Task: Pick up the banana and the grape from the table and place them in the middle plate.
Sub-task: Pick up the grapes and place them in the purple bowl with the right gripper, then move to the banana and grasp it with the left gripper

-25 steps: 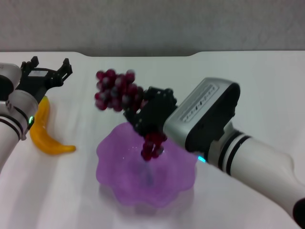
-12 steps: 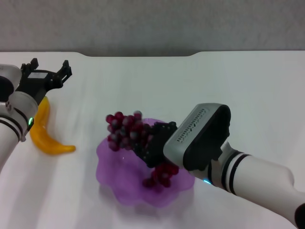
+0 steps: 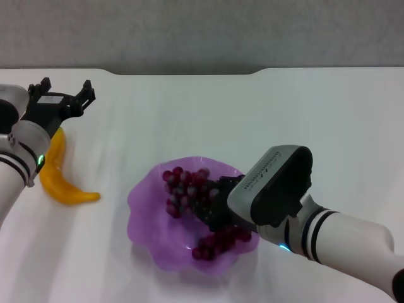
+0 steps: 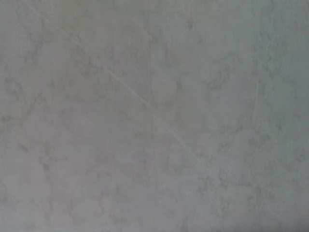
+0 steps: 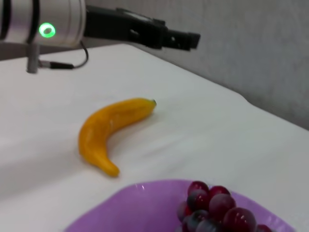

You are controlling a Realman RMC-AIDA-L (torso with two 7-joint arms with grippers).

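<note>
On the left side, the left hand [image 3: 65, 96] is up above the white table [image 3: 189, 113]. Its black fingers are spread apart and there is nothing between them. It hangs over the far end of the banana [image 3: 60, 173]. From the right wrist view, the left hand [image 5: 166, 36] is up in the air, not touching the banana [image 5: 111, 129].

The banana lies flat on the table. It is yellow-orange and bent like a smile. Its dark little tip points toward the back wall. It is not in the plate. It sits near the plate's left side, with some bare table in between.

In the middle is the middle plate [image 3: 146, 218]. It is see-through purple with a wavy rim. The grape [image 3: 186, 189] bunch is down inside the plate. Some of the dark red grapes sit toward the back of the plate and some lie near the front rim. In the right wrist view the grape [image 5: 212, 208] bunch shows just inside the middle plate [image 5: 140, 205].

On the right, the right hand [image 3: 218, 211] reaches into the plate from the right side. Its black fingers are down in the middle of the grape bunch. I cannot tell if they are squeezing the bunch or have let it go, because the grapes and the arm hide them.

The left wrist view shows only a plain grey surface.
</note>
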